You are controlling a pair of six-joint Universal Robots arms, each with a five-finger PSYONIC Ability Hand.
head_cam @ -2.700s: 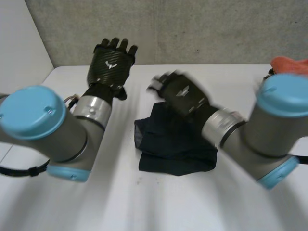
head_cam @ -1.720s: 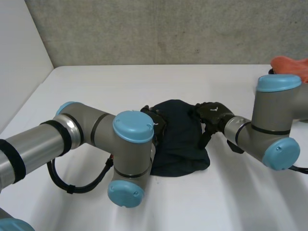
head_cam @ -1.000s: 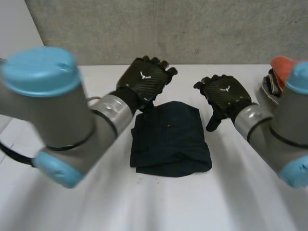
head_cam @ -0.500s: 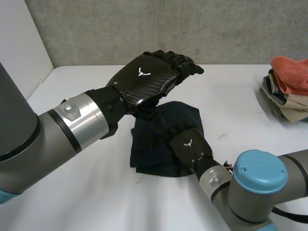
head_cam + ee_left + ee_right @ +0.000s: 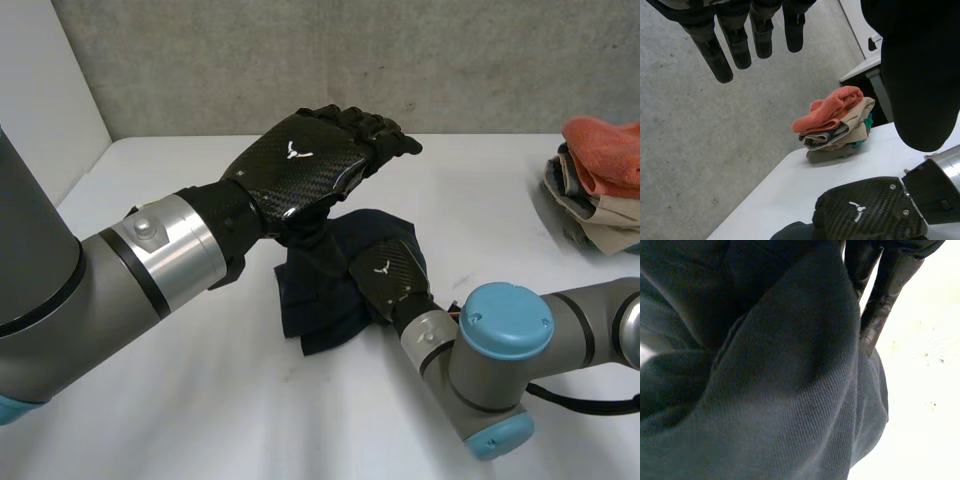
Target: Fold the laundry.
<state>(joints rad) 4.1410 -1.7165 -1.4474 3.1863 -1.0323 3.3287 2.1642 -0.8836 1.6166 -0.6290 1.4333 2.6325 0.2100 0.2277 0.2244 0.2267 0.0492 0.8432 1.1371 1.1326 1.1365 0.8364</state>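
A dark navy folded garment (image 5: pixel 318 312) lies mid-table, bunched at its near right side. My right hand (image 5: pixel 392 280) rests on that near right part, and in its wrist view the cloth (image 5: pixel 765 390) is gathered against the palm with the fingers (image 5: pixel 879 295) curled down onto it. My left hand (image 5: pixel 300 165) hovers palm-down above the garment's far left part, clear of the cloth. Its fingers (image 5: pixel 735 45) are straight and hold nothing. From the left wrist view the right hand (image 5: pixel 865 215) sits below, on the garment (image 5: pixel 795 231).
A stack of folded laundry (image 5: pixel 595 185) with an orange piece on top sits at the table's far right edge, also seen in the left wrist view as a pile (image 5: pixel 837 125). Bare white table (image 5: pixel 200 400) lies to the near left. A grey wall runs behind.
My right hand has closed on the garment's near right part and drawn it inward, bunching the cloth. The left hand has moved sideways to above the garment.
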